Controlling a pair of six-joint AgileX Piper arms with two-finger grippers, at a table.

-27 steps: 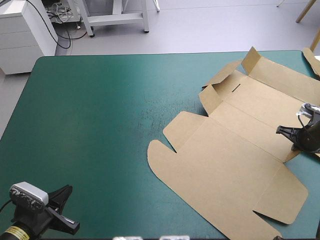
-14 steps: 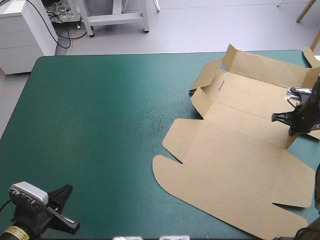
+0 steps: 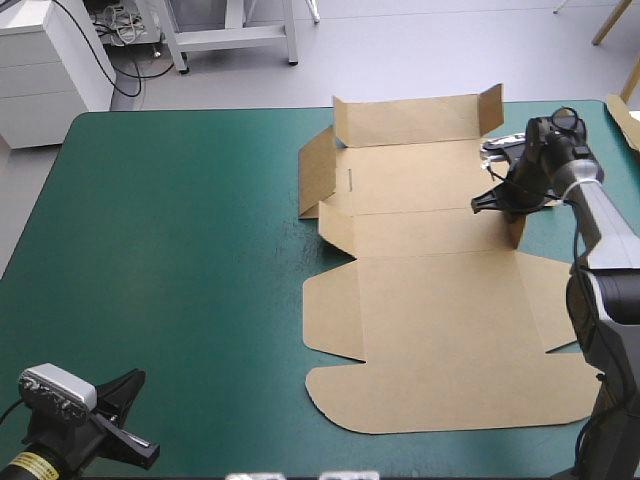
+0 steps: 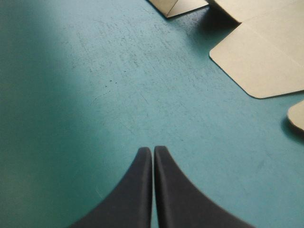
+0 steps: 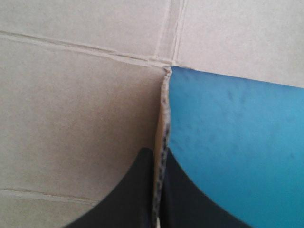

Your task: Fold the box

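Right gripper (image 3: 508, 208), seemingly downturned, tight on box (image 3: 430, 290)

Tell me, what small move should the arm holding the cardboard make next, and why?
Probably keep pulling left, to turn the cardboard on the table by the flap: the right gripper is shut on it, standing upright at the side of the box, which mostly lies flat.
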